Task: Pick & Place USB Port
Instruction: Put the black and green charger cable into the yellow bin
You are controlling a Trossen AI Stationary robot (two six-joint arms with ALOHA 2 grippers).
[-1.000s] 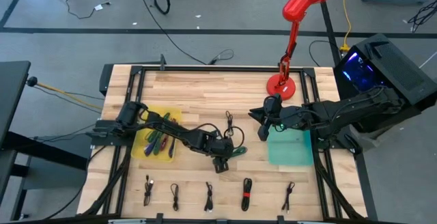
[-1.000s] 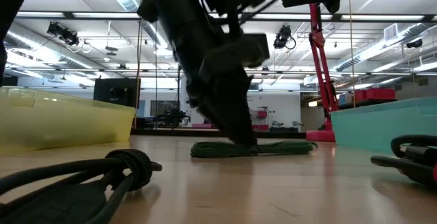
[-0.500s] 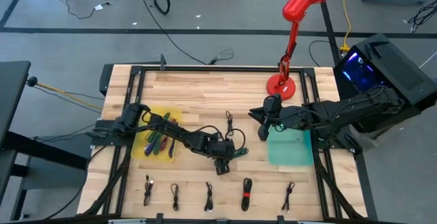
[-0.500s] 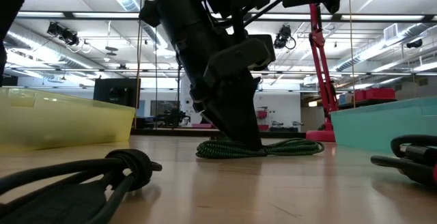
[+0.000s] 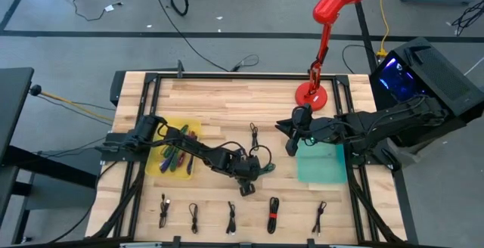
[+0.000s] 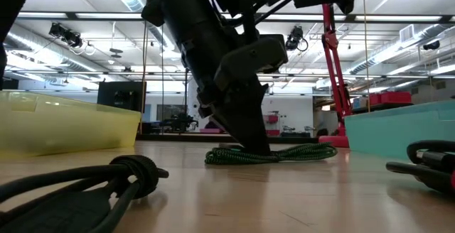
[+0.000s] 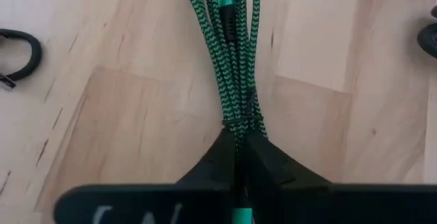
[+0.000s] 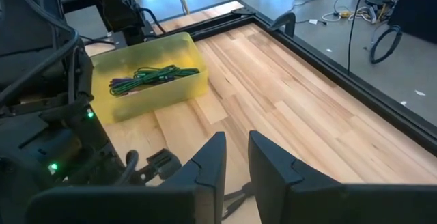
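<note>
- Far left: yellow bin (image 5: 175, 157) holding green and purple cables, just beside the left arm.
- Centre: left hand (image 5: 247, 174) pinched shut on the green braided USB cable (image 7: 232, 53), low against the wooden surface (image 5: 227, 100).
- Cable: bundled in a few long loops, bound near the gripped middle, lying flat on the surface on both sides of the hand; checked green-and-black braid.
- Likely risk: grip sits near the middle of the bundle, so loops could sag, drag or slip free on lifting; loose strands could snag on the bin rim.
- Front edge: row of small black cables (image 5: 231, 218), apart from the green one.
- Right: right hand (image 5: 291, 136) slightly open, holding nothing, hovering by the teal bin (image 5: 321, 165).
</note>
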